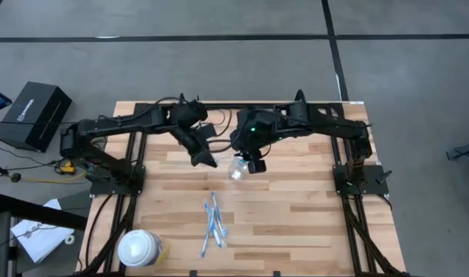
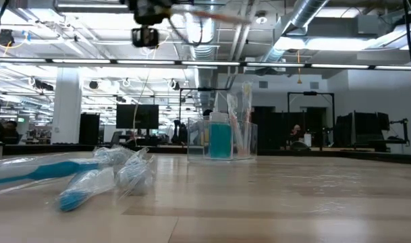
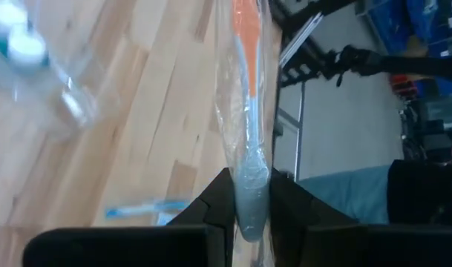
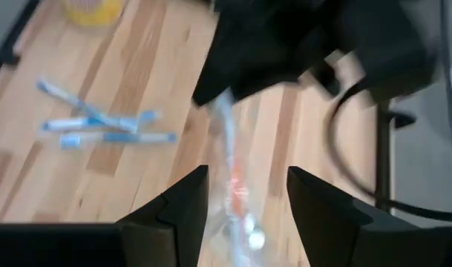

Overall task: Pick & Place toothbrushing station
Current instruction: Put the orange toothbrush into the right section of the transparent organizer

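I was running the rig in a big open-plan lab or office: exposed silver ceiling ducts (image 2: 306, 20), long strip lights, rows of dark monitors (image 2: 139, 116), grey concrete floor (image 1: 219, 61).

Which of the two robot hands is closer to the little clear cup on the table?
The right. The right gripper hangs open high above the clear cup. The left gripper sits off to the cup's left, shut on a wrapped toothbrush.
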You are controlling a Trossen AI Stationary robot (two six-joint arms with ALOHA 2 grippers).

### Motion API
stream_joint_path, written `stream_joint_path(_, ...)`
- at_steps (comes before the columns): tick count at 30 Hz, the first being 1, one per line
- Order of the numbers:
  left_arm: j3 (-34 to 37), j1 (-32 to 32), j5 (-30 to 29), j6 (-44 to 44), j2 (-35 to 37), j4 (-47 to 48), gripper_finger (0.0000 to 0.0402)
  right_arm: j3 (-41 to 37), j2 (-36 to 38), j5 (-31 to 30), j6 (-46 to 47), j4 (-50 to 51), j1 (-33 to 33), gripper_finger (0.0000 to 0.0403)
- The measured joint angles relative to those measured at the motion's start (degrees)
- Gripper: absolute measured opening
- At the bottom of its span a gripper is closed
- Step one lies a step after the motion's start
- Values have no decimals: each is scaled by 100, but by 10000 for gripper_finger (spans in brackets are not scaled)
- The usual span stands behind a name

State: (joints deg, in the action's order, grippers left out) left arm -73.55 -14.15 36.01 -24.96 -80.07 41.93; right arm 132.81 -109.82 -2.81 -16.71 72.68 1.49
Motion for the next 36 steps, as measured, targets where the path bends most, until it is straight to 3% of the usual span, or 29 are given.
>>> stream_joint_path(14,-764,-163,292,72,-567,-29,38,-4,-133,306,20,-106,-67,168)
stream_joint_path(24,-1155,-133,455,-78,-554,-141,38,-4,-133,304,12,200,-351,166)
stream_joint_path(36,-1227,-134,792,-362,-612,-176,38,-6,-208,350,-17,210,-378,156)
